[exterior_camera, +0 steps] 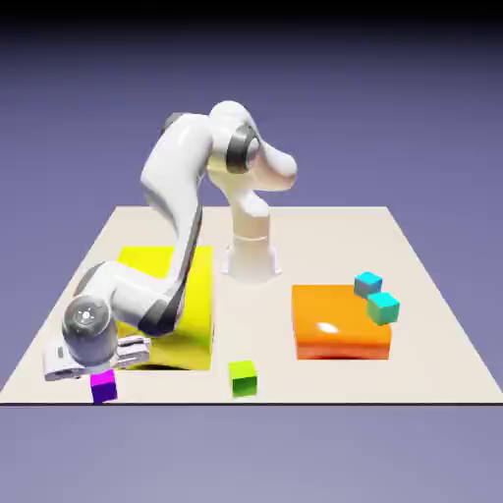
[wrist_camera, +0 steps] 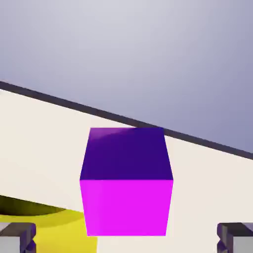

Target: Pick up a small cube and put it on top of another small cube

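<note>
So, magenta cube (wrist_camera: 126,192) sits on the table (exterior_camera: 295,378) at the near edge, on the exterior view's left, just beside the near-left corner of the yellow block (exterior_camera: 196,314). In the hand view it fills the lower middle, large, lit magenta face toward the camera and a darker violet face above it, lined up between the two finger tips. Pincer (exterior_camera: 96,371) hangs right over it in the exterior view, cube poking out just below the hand. Jaws wide open: grey fingertips (wrist_camera: 17,237) at the bottom corners of the hand view, each with clear gap to the cube's sides, not touching it. Cube resting flat on the table, not lifted, not gripped. Whether the tips reach down past the cube's top face, cannot tell.

Outward: yellow block behind and to the right of the cube, a curved yellow patch of it shows at the hand view's lower left. Arm bends low over the yellow block, elbow up high near the base at the far middle of the table. Green cube (exterior_camera: 243,378) also at the near edge, right of the yellow block, well apart from the magenta one. Orange block (exterior_camera: 339,329) further right, mid-table. Two teal cubes at its far-right corner: blue-teal cube (exterior_camera: 368,285) farther back, green-teal cube (exterior_camera: 383,308) nearer, just beside each other, corners look close to touching.
</note>
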Controlling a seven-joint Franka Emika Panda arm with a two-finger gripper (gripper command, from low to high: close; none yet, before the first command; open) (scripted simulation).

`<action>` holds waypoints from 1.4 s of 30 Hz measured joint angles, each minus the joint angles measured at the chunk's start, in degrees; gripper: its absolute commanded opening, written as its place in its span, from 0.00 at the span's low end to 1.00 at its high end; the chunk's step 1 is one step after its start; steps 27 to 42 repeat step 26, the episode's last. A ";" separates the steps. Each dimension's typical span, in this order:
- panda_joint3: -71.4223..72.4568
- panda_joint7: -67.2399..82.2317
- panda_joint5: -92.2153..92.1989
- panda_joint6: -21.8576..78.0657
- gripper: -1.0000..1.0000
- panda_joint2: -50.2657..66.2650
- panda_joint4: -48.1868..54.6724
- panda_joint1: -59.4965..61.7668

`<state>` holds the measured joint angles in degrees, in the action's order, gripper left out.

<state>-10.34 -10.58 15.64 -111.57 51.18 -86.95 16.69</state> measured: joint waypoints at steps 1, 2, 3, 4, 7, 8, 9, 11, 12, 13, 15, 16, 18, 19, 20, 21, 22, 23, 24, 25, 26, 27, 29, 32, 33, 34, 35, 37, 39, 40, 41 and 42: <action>-0.02 -0.06 0.03 -0.46 0.00 0.19 -0.26 0.07; -0.02 -0.06 0.03 -0.46 0.00 0.19 -0.26 0.07; -0.02 -0.04 -0.03 -0.44 0.00 0.19 -0.26 0.07; 0.07 0.32 -0.27 2.06 0.00 -0.83 1.17 -0.32; 0.68 -0.97 -1.60 7.87 0.00 -4.31 2.92 -2.57; 1.19 -3.46 -2.72 8.32 0.00 -5.86 1.21 -4.28; 1.70 -5.95 -3.83 8.76 0.00 -7.41 -0.49 -5.99; 2.71 -10.94 -6.05 9.66 0.00 -10.50 -3.91 -9.41; 3.22 -13.43 -7.17 10.10 0.00 -12.05 -5.62 -11.12; 3.73 -15.92 -8.28 10.55 0.00 -13.60 -7.33 -12.83; 4.75 -20.91 -10.50 11.44 0.00 -16.70 -10.75 -16.25; 5.25 -23.40 -11.61 11.89 0.00 -18.25 -12.46 -17.96; 5.96 -26.86 -13.15 12.51 0.00 -20.39 -14.83 -20.33; 5.96 -26.86 -13.15 12.51 0.00 -20.39 -14.83 -20.33; 5.95 -26.91 -13.14 10.03 0.00 -19.78 -16.70 -20.26; 5.95 -26.95 -13.13 7.54 0.00 -19.16 -18.57 -20.20; 5.94 -27.00 -13.11 5.05 0.00 -18.55 -20.45 -20.13; 5.94 -27.03 -13.11 3.22 1.00 -18.09 -21.82 -20.08; 5.94 -27.08 -12.94 3.20 1.00 -18.09 -21.83 -20.08; 5.94 -27.08 -12.94 3.20 1.00 -18.09 -21.83 -20.08; 5.95 -27.03 -12.95 5.69 1.00 -18.71 -19.96 -20.14; 5.95 -27.03 -12.95 5.69 1.00 -18.71 -19.96 -20.14; 5.95 -27.03 -12.95 5.69 1.00 -18.71 -19.96 -20.14; 5.95 -27.03 -12.95 5.69 1.00 -18.71 -19.96 -20.14; 5.95 -27.03 -12.95 5.69 1.00 -18.71 -19.96 -20.14; 5.95 -27.03 -12.95 5.69 1.00 -18.71 -19.96 -20.14; 5.95 -27.03 -12.95 5.69 1.00 -18.71 -19.96 -20.14; 5.95 -27.03 -12.95 5.69 1.00 -18.71 -19.96 -20.14; 5.95 -27.03 -12.95 5.69 1.00 -18.71 -19.96 -20.14; 5.95 -27.03 -12.95 5.69 1.00 -18.71 -19.96 -20.14; 5.95 -27.03 -12.95 5.69 1.00 -18.71 -19.96 -20.14; 5.95 -27.03 -12.95 5.69 1.00 -18.71 -19.96 -20.14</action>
